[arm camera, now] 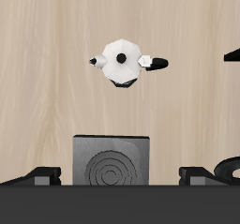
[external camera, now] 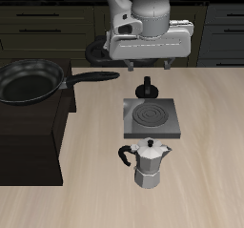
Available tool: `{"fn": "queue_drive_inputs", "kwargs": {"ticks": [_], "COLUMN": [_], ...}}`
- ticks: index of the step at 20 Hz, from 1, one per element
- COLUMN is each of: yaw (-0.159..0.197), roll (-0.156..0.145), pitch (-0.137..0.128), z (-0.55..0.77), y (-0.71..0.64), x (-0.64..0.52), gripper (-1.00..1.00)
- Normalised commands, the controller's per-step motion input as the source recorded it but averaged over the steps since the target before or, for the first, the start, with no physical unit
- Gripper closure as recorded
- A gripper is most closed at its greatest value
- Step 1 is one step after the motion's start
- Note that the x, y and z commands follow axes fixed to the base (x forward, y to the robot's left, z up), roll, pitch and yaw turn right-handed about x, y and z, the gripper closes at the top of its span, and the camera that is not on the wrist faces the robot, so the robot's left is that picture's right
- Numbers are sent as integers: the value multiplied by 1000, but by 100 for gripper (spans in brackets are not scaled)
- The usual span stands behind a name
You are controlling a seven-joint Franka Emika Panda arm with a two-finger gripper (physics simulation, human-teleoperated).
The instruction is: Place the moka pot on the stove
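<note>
The silver moka pot (external camera: 150, 163) with its black handle and lid knob stands upright on the table, just in front of the stove (external camera: 152, 118). The stove is a flat grey square with a dark spiral coil and a black knob (external camera: 146, 87) at its back. My gripper (external camera: 147, 68) hangs open and empty above the stove's back edge, well clear of the pot. In the wrist view the moka pot (arm camera: 122, 64) shows from above, beyond the stove (arm camera: 112, 162), with both fingertips (arm camera: 42, 174) spread wide at the frame's edge.
A black frying pan (external camera: 30, 81) rests on a big dark cabinet block (external camera: 33, 136) beside the stove, its handle pointing toward the gripper. Dark kitchen cabinets (external camera: 57, 22) line the back.
</note>
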Motion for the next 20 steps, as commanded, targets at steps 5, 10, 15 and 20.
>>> {"fn": "queue_drive_inputs", "kwargs": {"ticks": [5, 10, 15, 20], "yaw": [19, 5, -8, -27], "roll": [27, 10, -17, -26], "pitch": [-26, -27, -13, -10], "z": [45, 68, 47, 43], "y": [140, 62, -19, -78], "x": [226, 203, 183, 153], "gripper": [-100, -100, -100, -100]}}
